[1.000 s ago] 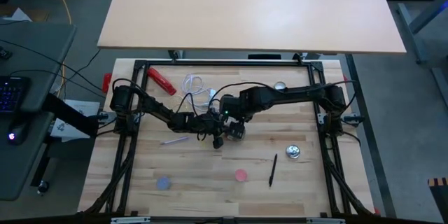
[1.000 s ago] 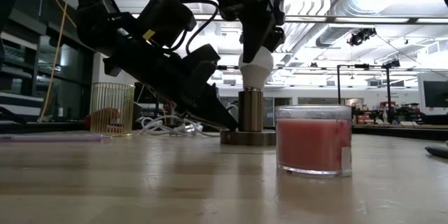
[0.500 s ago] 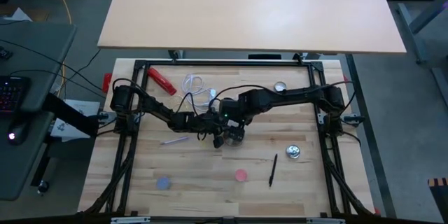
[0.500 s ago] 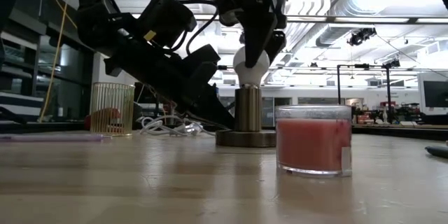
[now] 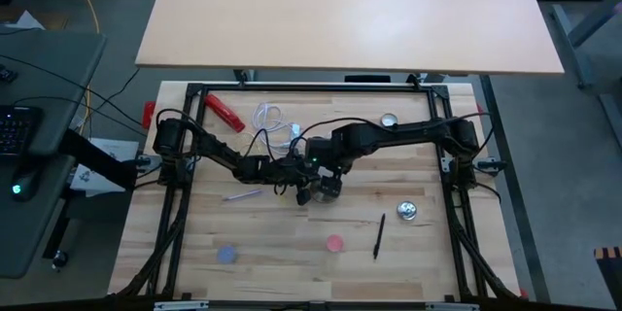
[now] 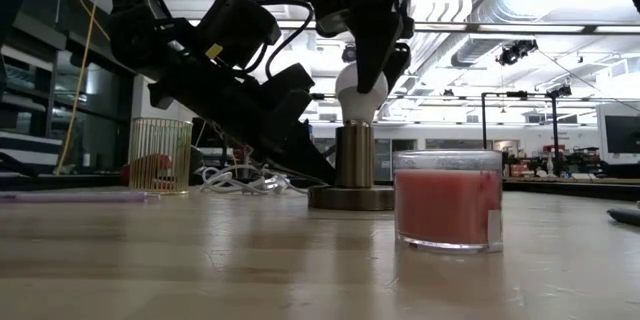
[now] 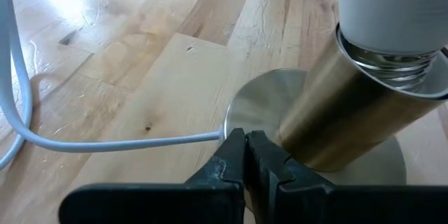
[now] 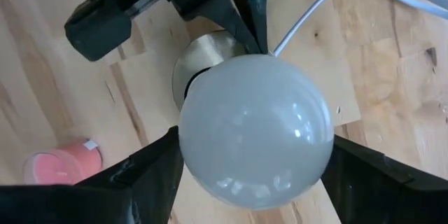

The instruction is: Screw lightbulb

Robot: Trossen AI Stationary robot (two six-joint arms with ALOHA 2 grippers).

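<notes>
The lightbulb [image 6: 358, 88] is sitting upright in the top of the brass socket stand [image 6: 352, 172], its silvery screw threads [image 7: 392, 66] partly showing above the socket's rim. In the right wrist view the frosted globe [image 8: 256, 130] is filling the space between that arm's two dark fingers [image 8: 150, 175], one on each side of it; the fingers are standing wide, right at the globe's sides, and it is not clear whether they are pressing on the glass.

The right gripper [image 6: 372, 55] is hanging straight above the socket, reaching down around the bulb near the middle of the table [image 5: 272, 228]. The left gripper [image 7: 245, 147] is lying low and slanted, its closed fingertips resting against the edge of the stand's round base [image 7: 255, 105], holding nothing between them. A white cable [image 7: 105, 142] is running from the base across the wood.

Nearer the low camera, a pink candle in a clear glass [image 6: 447, 200] is standing in front of the stand. In the high view a black pen [image 5: 378, 235], a shiny silver disc [image 5: 407, 212] and a small blue disc [image 5: 226, 253] are lying well apart on the table's near half, and a red tool [image 5: 223, 112] is lying near the far left corner.
</notes>
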